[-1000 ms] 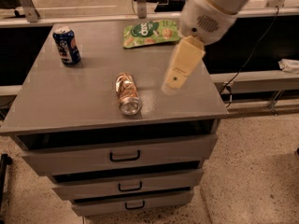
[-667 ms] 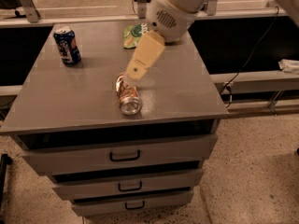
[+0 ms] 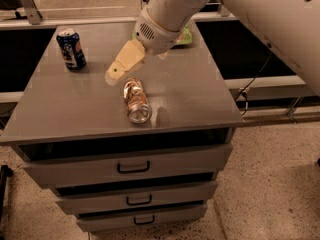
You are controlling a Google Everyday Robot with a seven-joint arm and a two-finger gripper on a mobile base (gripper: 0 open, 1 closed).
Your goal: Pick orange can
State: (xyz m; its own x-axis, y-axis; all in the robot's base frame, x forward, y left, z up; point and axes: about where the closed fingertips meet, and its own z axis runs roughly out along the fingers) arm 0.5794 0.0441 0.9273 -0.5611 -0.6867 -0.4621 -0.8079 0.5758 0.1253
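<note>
The orange can [image 3: 136,99] lies on its side near the front middle of the grey cabinet top [image 3: 75,109], its silver end facing the front edge. My gripper [image 3: 113,76] hangs just above and to the left of the can's far end, its tan finger pointing down-left. It holds nothing that I can see. The white arm reaches in from the upper right and fills that corner.
A blue can [image 3: 71,49] stands upright at the back left of the top. A green bag [image 3: 183,35] lies at the back, mostly hidden behind the arm. Three drawers [image 3: 132,166] with dark handles sit below. A cable and shelf stand to the right.
The gripper has swung left across the cabinet top, from right of the orange can to just above its far left end. The cans have not moved.
</note>
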